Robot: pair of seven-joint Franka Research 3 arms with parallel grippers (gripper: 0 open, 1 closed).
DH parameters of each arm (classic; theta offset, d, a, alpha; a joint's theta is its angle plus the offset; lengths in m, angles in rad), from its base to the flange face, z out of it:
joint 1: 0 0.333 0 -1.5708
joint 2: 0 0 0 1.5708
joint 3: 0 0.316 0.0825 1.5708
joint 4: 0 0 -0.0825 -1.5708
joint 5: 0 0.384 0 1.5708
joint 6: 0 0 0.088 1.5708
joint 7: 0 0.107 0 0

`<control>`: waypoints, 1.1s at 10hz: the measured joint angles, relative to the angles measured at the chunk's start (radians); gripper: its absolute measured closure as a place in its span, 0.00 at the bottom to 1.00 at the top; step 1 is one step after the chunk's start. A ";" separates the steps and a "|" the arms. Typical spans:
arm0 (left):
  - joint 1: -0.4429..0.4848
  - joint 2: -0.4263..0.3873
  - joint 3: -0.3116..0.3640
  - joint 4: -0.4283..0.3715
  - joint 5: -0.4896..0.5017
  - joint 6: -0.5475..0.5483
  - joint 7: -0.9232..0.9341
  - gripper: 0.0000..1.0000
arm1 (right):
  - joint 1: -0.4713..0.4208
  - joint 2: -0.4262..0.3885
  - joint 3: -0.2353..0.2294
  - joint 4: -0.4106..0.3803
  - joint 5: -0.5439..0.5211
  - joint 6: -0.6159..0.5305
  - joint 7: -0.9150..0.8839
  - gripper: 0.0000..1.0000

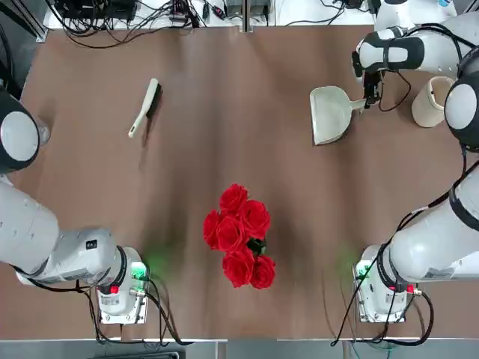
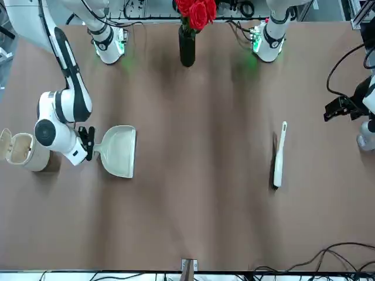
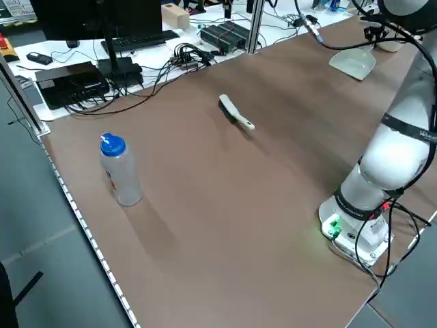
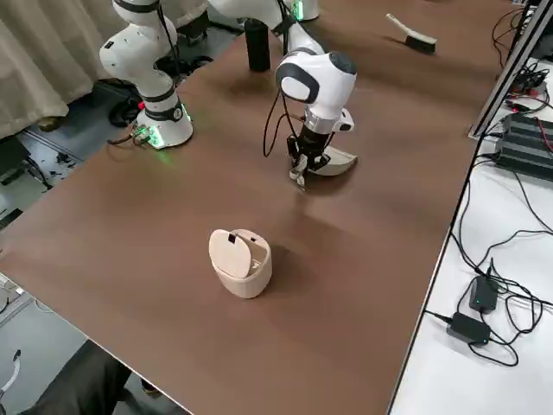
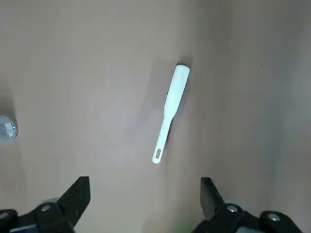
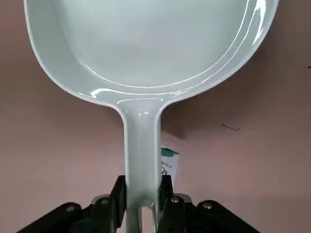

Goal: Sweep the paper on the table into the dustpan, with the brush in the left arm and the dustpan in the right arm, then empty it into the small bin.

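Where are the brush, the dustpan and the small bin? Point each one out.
brush [image 1: 144, 109]: top view, middle of its length.
dustpan [image 2: 119, 151]: front view, inside of the pan.
small bin [image 4: 241, 264]: right side view, its beige side wall.

the pale grey-green dustpan [image 1: 329, 114] is held in the right gripper, handle toward the small beige bin [image 1: 430, 102] nearby. the cream-handled brush [image 1: 144, 108] lies well apart, across the surface.
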State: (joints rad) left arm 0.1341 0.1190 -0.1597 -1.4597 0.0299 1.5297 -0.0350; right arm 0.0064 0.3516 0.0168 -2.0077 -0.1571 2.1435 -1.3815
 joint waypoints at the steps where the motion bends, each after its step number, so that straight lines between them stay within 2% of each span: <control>1: -0.001 0.000 -0.001 0.000 0.000 0.000 0.000 0.00 | 0.000 0.000 0.000 0.000 0.005 0.001 0.000 0.66; 2: -0.004 0.000 -0.004 0.000 0.000 0.000 0.001 0.00 | 0.000 0.000 0.000 0.000 0.010 0.001 0.000 0.66; 5: -0.007 0.000 -0.009 0.000 0.000 0.002 0.001 0.00 | 0.001 0.001 0.000 0.004 0.016 0.004 0.000 0.53; 6: -0.007 0.000 -0.009 0.000 0.000 0.002 0.001 0.00 | 0.002 0.002 0.000 0.008 0.016 0.004 0.000 0.48; 7: -0.009 0.000 -0.010 0.000 0.000 0.002 0.001 0.00 | 0.006 0.002 0.000 0.023 0.016 -0.009 0.000 0.33; 9: -0.012 0.000 -0.010 0.000 0.000 0.002 0.001 0.00 | 0.008 0.002 0.000 0.126 0.024 -0.131 0.022 0.04; 11: -0.012 0.000 -0.010 0.001 0.000 0.002 0.001 0.00 | 0.005 -0.001 -0.004 0.284 0.032 -0.293 0.070 0.00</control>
State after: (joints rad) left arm 0.1224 0.1190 -0.1696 -1.4587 0.0298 1.5317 -0.0341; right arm 0.0116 0.3511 0.0124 -1.7237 -0.1254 1.8503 -1.3115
